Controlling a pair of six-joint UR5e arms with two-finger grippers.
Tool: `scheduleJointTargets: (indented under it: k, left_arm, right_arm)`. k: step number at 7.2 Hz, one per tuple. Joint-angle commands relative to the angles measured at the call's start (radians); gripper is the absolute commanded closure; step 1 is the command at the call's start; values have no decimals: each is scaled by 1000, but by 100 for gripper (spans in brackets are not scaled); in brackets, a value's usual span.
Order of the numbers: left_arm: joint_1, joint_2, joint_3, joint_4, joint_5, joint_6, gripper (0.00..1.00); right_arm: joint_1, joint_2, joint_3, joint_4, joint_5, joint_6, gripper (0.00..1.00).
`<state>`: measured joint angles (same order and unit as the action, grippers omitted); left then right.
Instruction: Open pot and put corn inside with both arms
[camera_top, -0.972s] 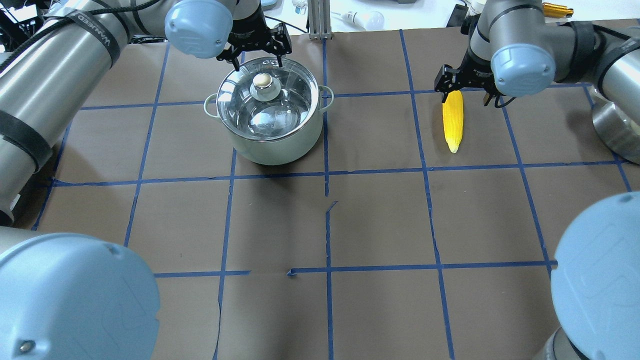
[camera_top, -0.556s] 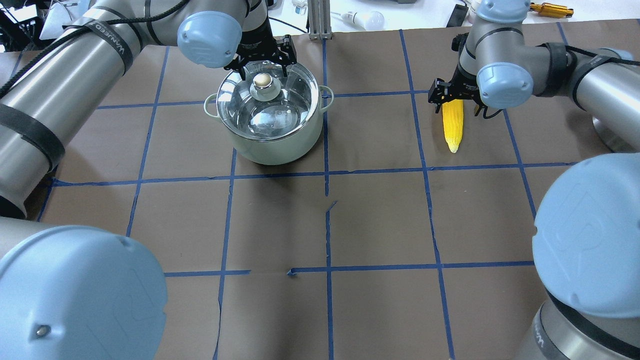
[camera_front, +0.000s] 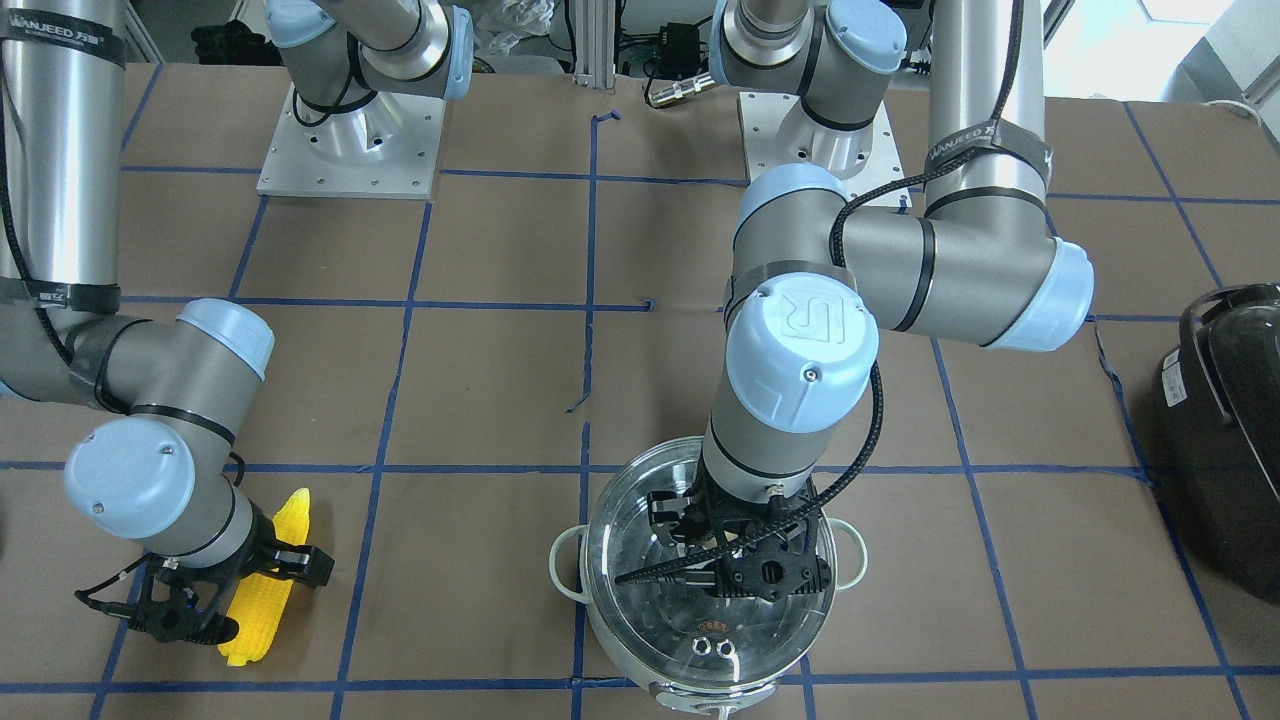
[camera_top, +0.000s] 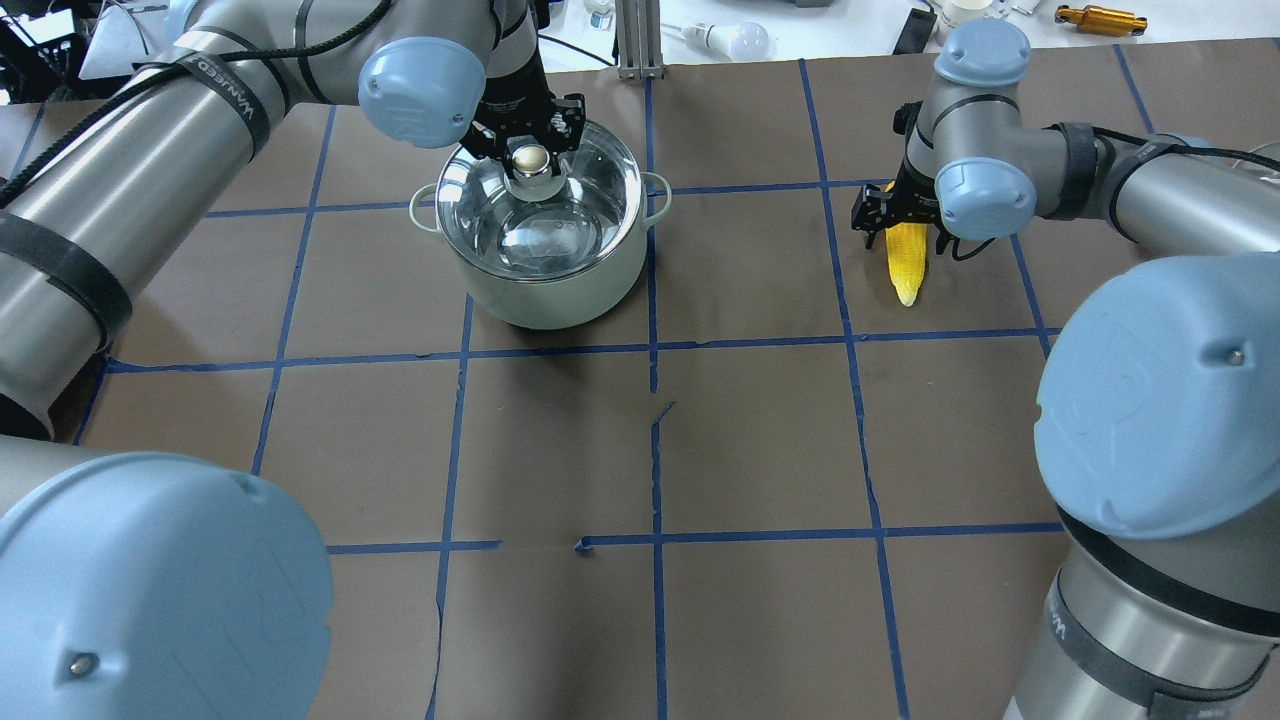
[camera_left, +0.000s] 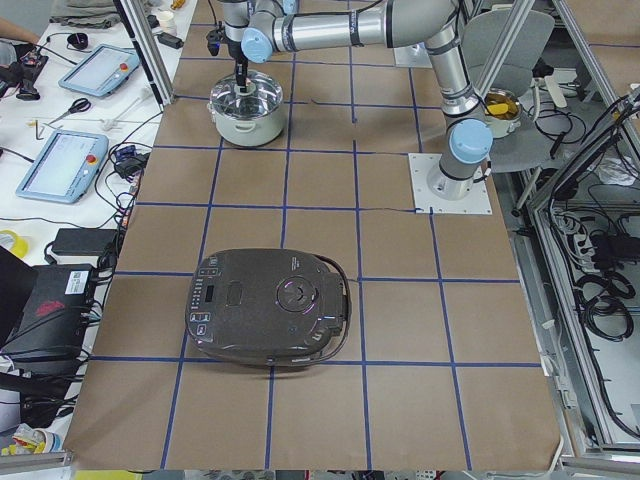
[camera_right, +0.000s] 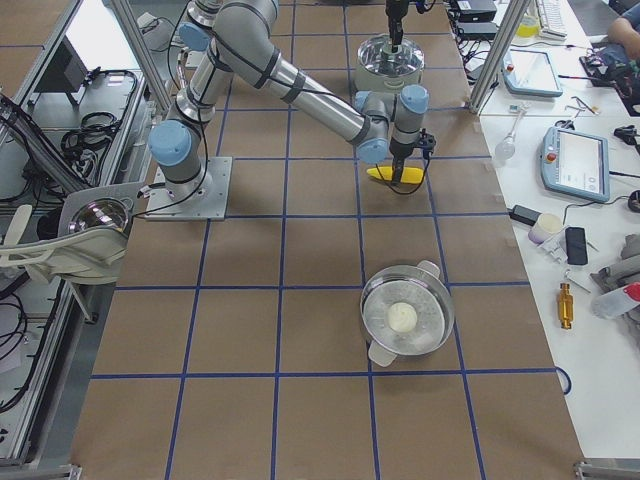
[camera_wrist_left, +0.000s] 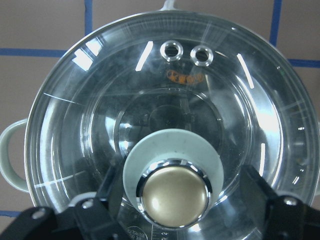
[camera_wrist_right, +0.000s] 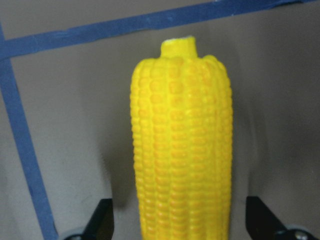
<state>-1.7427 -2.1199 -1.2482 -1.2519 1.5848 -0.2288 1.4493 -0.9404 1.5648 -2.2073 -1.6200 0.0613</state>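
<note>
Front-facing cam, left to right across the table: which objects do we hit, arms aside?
corn → pot → black appliance

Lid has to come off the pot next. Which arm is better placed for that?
Left. The left pincer sits open with a finger on each side of the lid knob, right over the pot. The right pincer is open astride the corn, well away from the pot.
</note>
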Motion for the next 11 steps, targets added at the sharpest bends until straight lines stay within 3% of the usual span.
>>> scheduleJointTargets:
  k: [1, 2, 3, 4, 6, 7, 8, 9, 11]
  left_arm:
    - [17, 21, 0, -3, -5, 2, 74]
    - [40, 35, 13, -20, -11, 2, 74]
    - [83, 72, 13, -82, -22, 28, 74]
    - [173, 104, 7, -137, -10, 184, 74]
    - [360, 145, -28, -153, 1, 366, 76]
    - [409, 164, -96, -135, -3, 466, 77]
    - [469, 184, -206, -66, -14, 501, 78]
    - [529, 207, -337, 104, -16, 598, 78]
    - [589, 244, -568, 350, -17, 681, 78]
  right_arm:
    - [-3, 3, -5, -2, -1, 2, 89]
    - [-3, -1, -14, -2, -4, 0, 100]
    - [-3, -4, -43, 0, 0, 3, 100]
    - [8, -35, -102, 26, 6, 14, 100]
    - [95, -93, -229, 194, -6, 32, 100]
    - [197, -98, -315, 265, -8, 122, 100]
    - [301, -84, -422, 332, -11, 156, 100]
    - [398, -57, -509, 389, -42, 158, 100]
    - [546, 55, -633, 380, -60, 242, 100]
